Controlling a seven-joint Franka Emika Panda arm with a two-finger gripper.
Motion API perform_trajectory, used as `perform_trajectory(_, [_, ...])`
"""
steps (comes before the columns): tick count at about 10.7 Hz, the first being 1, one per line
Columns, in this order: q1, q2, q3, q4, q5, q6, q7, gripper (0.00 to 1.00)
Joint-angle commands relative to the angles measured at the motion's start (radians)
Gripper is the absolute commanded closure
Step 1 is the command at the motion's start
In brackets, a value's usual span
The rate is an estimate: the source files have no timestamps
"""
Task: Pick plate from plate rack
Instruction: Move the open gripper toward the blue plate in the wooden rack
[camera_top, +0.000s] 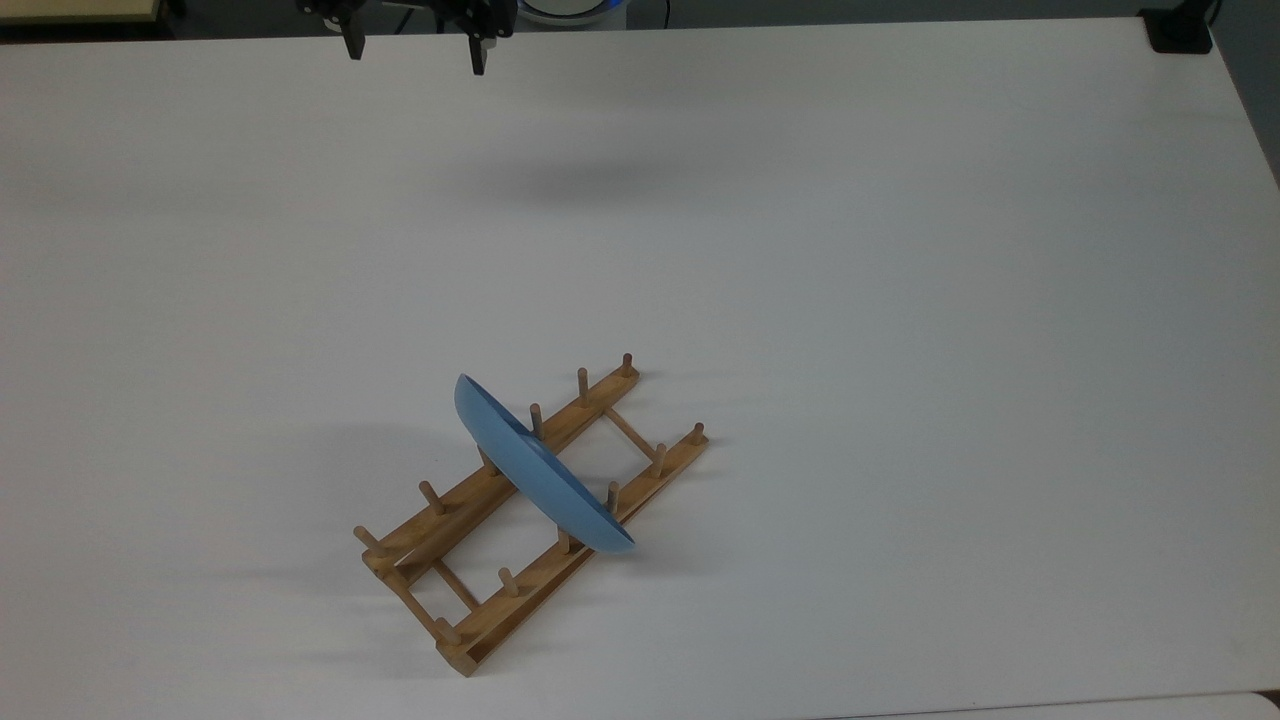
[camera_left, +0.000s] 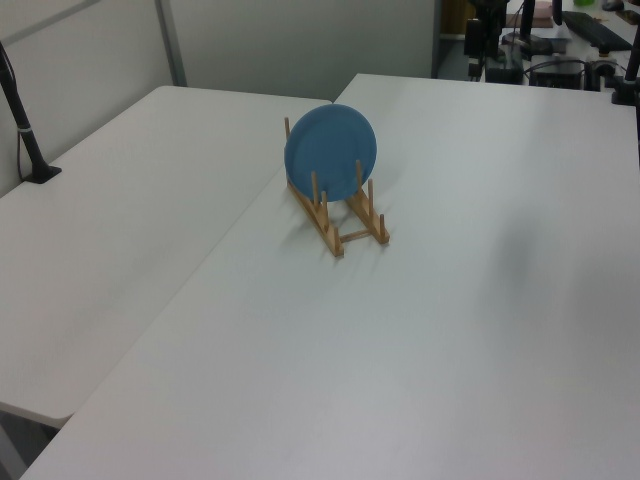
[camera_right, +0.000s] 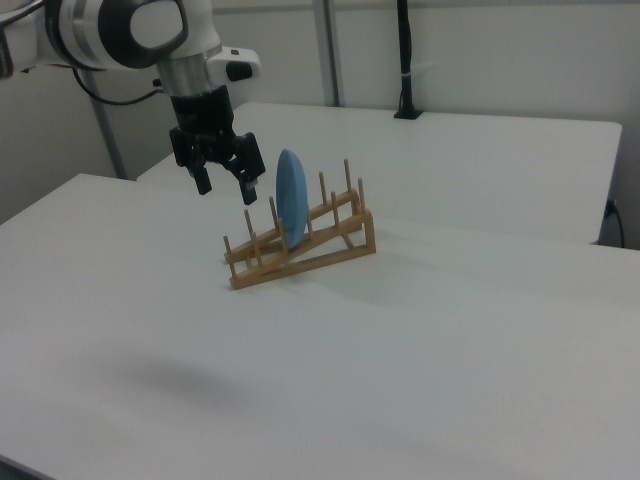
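Above the white table (camera_top: 900, 300), at the top view's upper edge, the gripper (camera_top: 414, 50) hangs with its jaws spread wide, holding and touching nothing. Well apart from it, the plate (camera_top: 535, 470) stands on edge in the rack (camera_top: 470, 500), between pegs near the middle. A black post (camera_right: 405, 60) stands at the table's far edge in the right view.

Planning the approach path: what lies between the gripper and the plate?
Nothing: in the top view, bare white table separates the open gripper from the plate.
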Motion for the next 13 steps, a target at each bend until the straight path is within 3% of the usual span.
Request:
perform_trajectory(1, [0.006, 0.001, -0.003, 0.003, -0.015, 0.019, -0.015, 0.0])
perform_trajectory(13, [0.008, 0.006, 0.0, -0.004, -0.018, 0.032, -0.015, 0.0])
